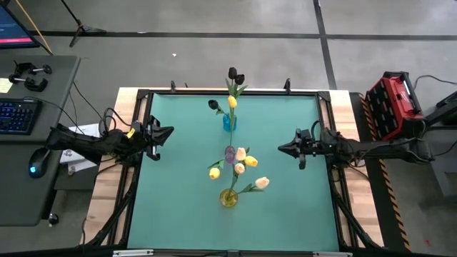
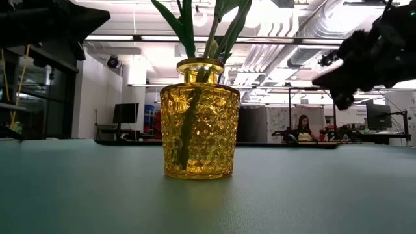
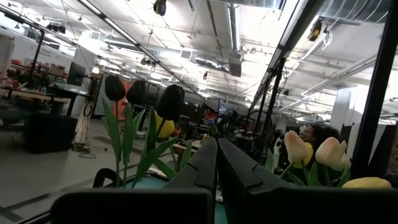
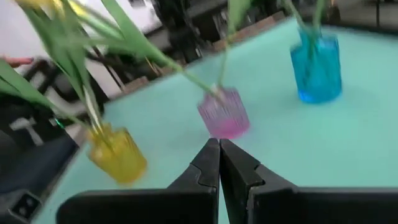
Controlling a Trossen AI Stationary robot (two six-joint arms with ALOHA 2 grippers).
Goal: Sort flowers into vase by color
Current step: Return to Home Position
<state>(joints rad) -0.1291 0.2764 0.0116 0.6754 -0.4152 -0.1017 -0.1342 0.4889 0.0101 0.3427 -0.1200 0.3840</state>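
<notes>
Three small glass vases stand in a row down the middle of the table: a blue vase [image 1: 228, 122] farthest, a purple vase [image 1: 230, 153] in the middle and a yellow vase [image 1: 228, 198] nearest. Near-black tulips [image 1: 233, 73] stand with their stems in the blue vase, and one yellow tulip with its stem in the purple vase. Peach-white tulips [image 1: 240, 154] and yellow tulips [image 1: 250, 161] cluster between the purple and yellow vases; which vase holds each stem, I cannot tell. My left gripper [image 1: 168, 133] hovers shut at the table's left side. My right gripper [image 1: 280, 148] hovers shut to the right of the vases.
The low view shows the yellow vase [image 2: 199, 120] close up, with green stems rising out of it. A black frame runs around the green mat [image 1: 285, 214]. A red case [image 1: 391, 100] sits off the table's right side and a desk with a keyboard [image 1: 18, 114] off its left.
</notes>
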